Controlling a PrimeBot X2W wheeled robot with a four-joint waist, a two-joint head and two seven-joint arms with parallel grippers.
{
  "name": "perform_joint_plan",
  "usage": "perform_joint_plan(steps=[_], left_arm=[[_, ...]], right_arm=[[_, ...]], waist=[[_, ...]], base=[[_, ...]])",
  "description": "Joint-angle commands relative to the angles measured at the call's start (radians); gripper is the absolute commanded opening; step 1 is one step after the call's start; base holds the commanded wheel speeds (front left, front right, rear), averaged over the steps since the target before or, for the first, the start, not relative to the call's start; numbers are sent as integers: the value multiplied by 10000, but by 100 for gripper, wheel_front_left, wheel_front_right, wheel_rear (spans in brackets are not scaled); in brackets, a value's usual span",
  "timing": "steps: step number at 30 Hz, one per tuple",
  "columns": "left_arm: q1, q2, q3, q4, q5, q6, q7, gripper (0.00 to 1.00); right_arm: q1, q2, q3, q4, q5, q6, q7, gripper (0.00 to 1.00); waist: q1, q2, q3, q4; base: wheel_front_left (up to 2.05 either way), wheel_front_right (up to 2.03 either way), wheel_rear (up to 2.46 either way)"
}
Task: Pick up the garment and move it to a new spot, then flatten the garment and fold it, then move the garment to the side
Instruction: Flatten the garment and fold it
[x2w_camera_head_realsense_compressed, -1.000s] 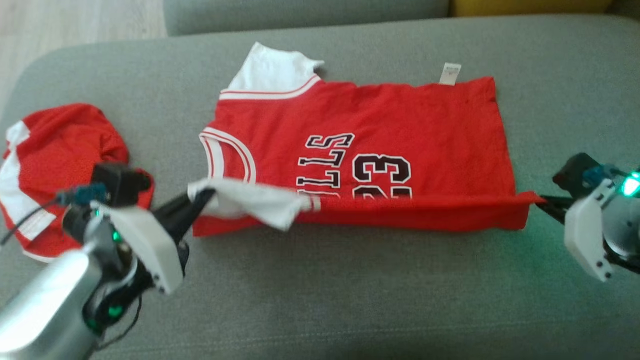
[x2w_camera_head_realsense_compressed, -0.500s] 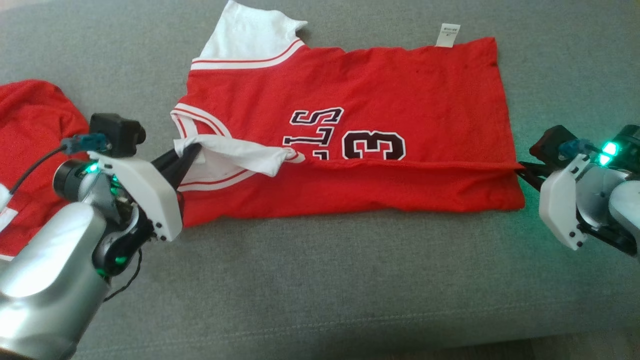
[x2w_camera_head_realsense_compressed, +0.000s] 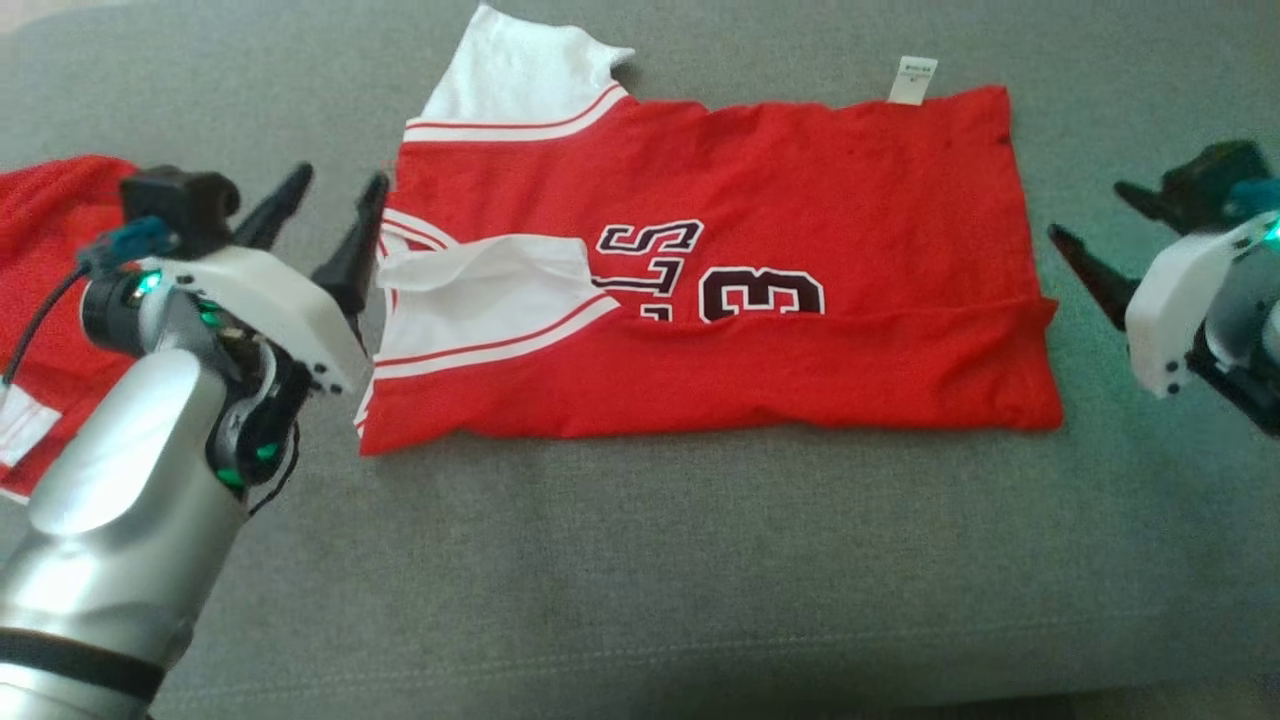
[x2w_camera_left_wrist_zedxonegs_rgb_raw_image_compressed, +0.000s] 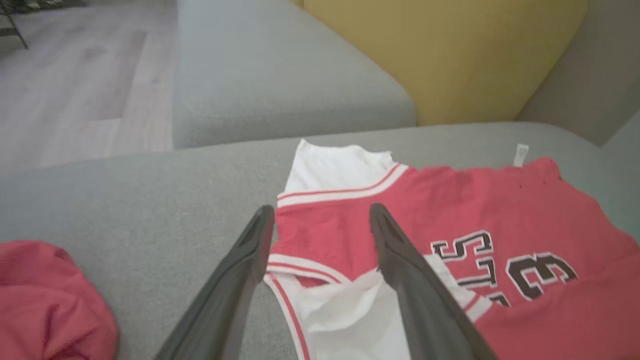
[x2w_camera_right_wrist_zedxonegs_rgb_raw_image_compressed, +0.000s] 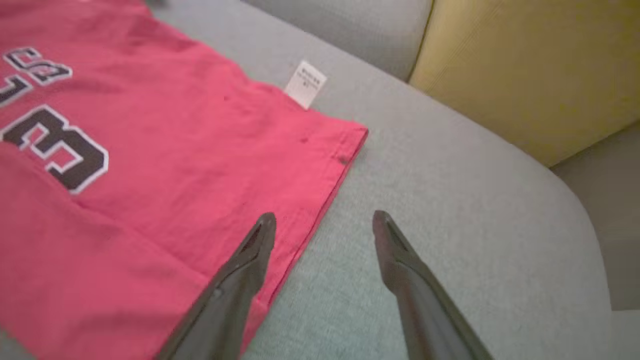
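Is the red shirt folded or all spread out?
Partly folded. The red shirt has its near edge flipped over, hiding half the number; the rest lies flat on the sofa.

On the sofa (x2w_camera_head_realsense_compressed: 640, 580), the garment (x2w_camera_head_realsense_compressed: 720, 270) lies between my left gripper (x2w_camera_head_realsense_compressed: 340, 178) and right gripper (x2w_camera_head_realsense_compressed: 1088, 210); another cloth (x2w_camera_head_realsense_compressed: 60, 200) lies farther left.

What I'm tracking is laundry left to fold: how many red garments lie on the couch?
2. The jersey lies partly folded in the middle; a crumpled red garment sits at the head view's left edge. Others may lie out of frame.
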Motion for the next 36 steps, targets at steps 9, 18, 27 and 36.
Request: perform_joint_plan(steps=[9, 18, 27, 36], left_arm=[[507, -561, 1907, -477, -650, 809, -1964, 100], [2917, -1623, 3310, -2442, 63, 1275, -2072, 100], [4314, -2273, 3130, -2588, 1170, 1072, -2074, 100], [4117, -2310, 2806, -487, 2011, 1334, -2072, 100]], right_arm=[[824, 1000, -2385, 1010, 642, 65, -2616, 100], [2704, 2082, -5958, -200, -879, 65, -2972, 100], [5535, 3456, -9303, -2082, -3707, 65, -2975, 100], [7171, 4925, -10870, -3891, -5449, 65, -2808, 100]], waist=[[-1, 0, -1133, 207], [-1, 0, -1835, 162], [-1, 0, -1895, 119], [-1, 0, -1562, -389]], base=[[0, 0, 0], [0, 0, 0], [0, 0, 0], [0, 0, 0]])
